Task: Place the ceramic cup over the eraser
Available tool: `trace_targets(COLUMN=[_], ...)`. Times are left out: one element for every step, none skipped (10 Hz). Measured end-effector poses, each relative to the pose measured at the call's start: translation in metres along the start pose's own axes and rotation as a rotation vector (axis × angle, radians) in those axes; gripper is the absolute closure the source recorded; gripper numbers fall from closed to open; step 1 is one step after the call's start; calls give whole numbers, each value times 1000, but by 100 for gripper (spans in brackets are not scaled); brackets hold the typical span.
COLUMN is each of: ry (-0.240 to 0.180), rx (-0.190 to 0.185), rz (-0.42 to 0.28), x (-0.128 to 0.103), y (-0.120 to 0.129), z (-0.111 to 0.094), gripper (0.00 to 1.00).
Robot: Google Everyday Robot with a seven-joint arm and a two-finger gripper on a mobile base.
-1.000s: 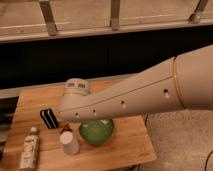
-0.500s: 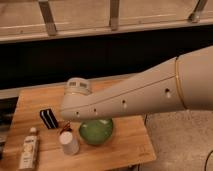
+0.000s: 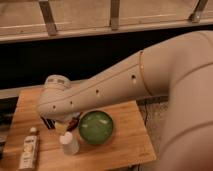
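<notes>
The ceramic cup [image 3: 69, 143] is a small off-white tapered piece standing on the wooden table [image 3: 127, 140], just left of the green bowl. The eraser [image 3: 48, 123], black with pale stripes, lies behind and left of the cup and is mostly hidden by my arm. My gripper [image 3: 63, 127] hangs under the rounded wrist, directly above the cup's top and beside the eraser. It appears open with nothing in it. Most of the gripper is covered by the wrist housing.
A green bowl [image 3: 95, 127] sits right of the cup, close to the gripper. A white bottle with a label [image 3: 28, 150] lies at the table's front left. My large arm [image 3: 150, 80] crosses the view from the right. A dark wall and railing run behind the table.
My arm has swung leftward, bringing the wrist toward the eraser and covering more of it. The objects on the table have not moved.
</notes>
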Motion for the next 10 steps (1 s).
trace_targets(ry=[8, 14, 17, 22, 23, 21, 19, 10, 4, -3], rx=[-23, -40, -48, -56, -78, -100, -118, -138, -150, -153], rz=[-15, -19, -19, -17, -15, -12, -12, -10, -13, -24], x=[-1, 2, 6, 10, 12, 15, 17, 15, 13, 10], y=[5, 10, 14, 18, 25, 32, 39, 47, 55, 63], z=[3, 4, 4, 6, 11, 20, 28, 36, 43, 50], gripper=[20, 20, 20, 20, 20, 20, 20, 20, 20, 20])
